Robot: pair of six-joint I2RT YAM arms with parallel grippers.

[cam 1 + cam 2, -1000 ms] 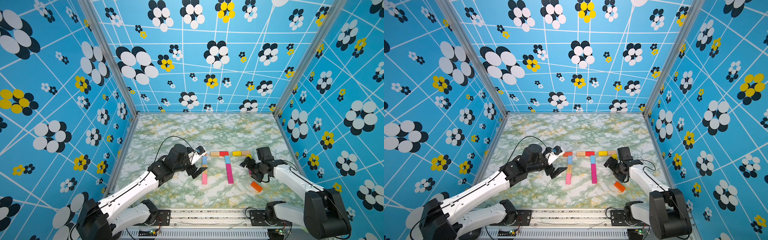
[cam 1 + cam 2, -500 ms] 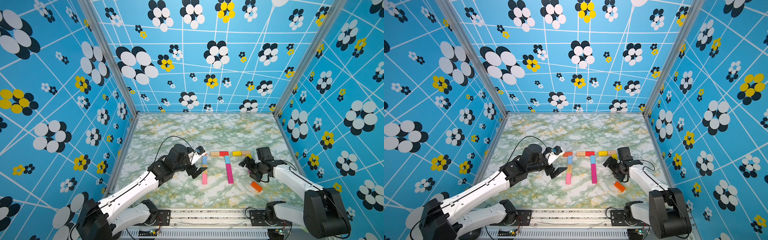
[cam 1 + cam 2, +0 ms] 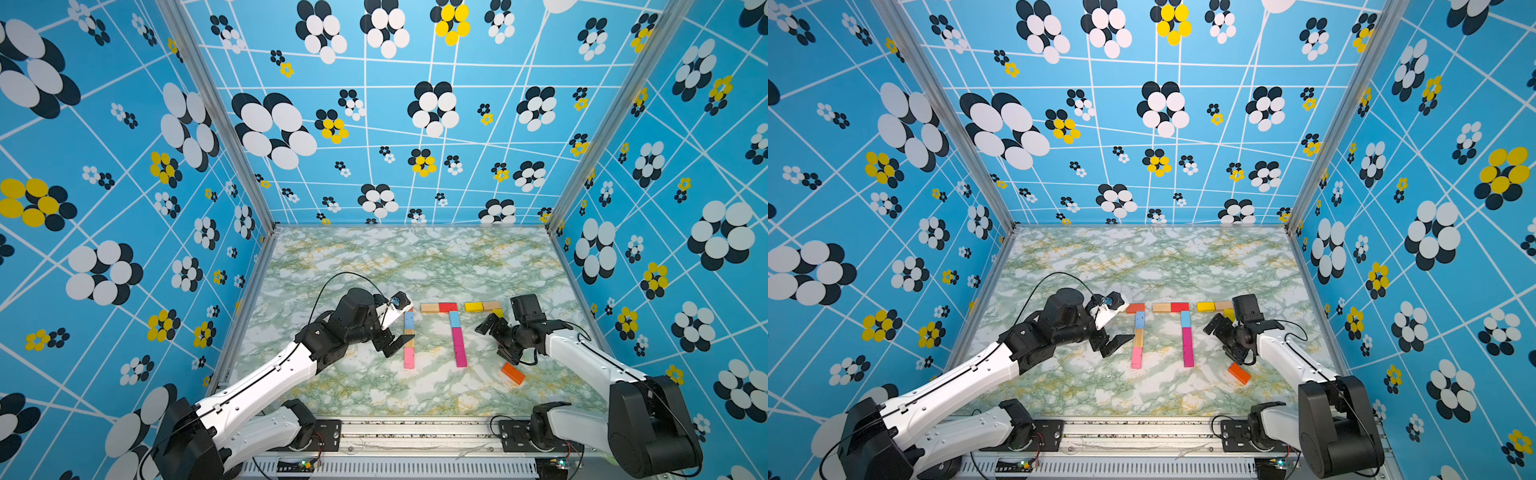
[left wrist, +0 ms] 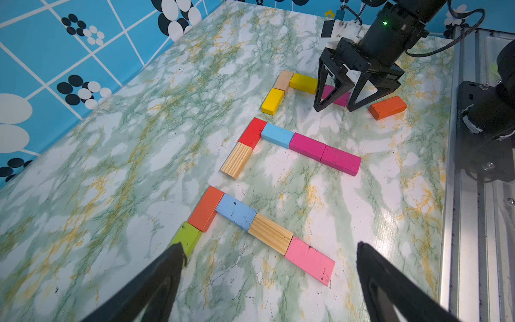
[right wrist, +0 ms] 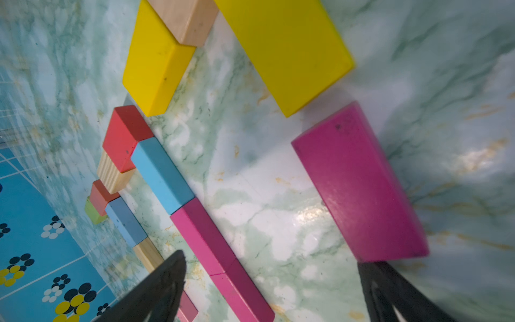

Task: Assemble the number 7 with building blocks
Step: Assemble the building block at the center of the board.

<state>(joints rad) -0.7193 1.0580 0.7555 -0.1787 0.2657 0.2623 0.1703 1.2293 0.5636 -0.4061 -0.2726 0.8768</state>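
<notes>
Blocks (image 3: 458, 345) lie unmoved on the counter (image 3: 415, 257): two finished 7s (image 4: 306, 146) between left fingers (image 4: 156, 284) and right fingers (image 5: 156, 292), both still spread and empty. Third 7 (image 4: 303, 83), by the right fingers, lacks its last stem piece. Its magenta block (image 5: 359, 184) sits released just ahead, and the orange block (image 4: 388, 107) beside is likely next.

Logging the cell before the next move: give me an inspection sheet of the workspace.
Surface: marble table, no spills seen.
Job's things: green 7 and red 7 finished; yellow 7 unfinished, magenta block apart from it, orange block loose.
Clutter: nothing seen.
Grippers: left gripper and right gripper open, empty.
Cables: black cable arching free.
Surroundings: blue flowered walls.
</notes>
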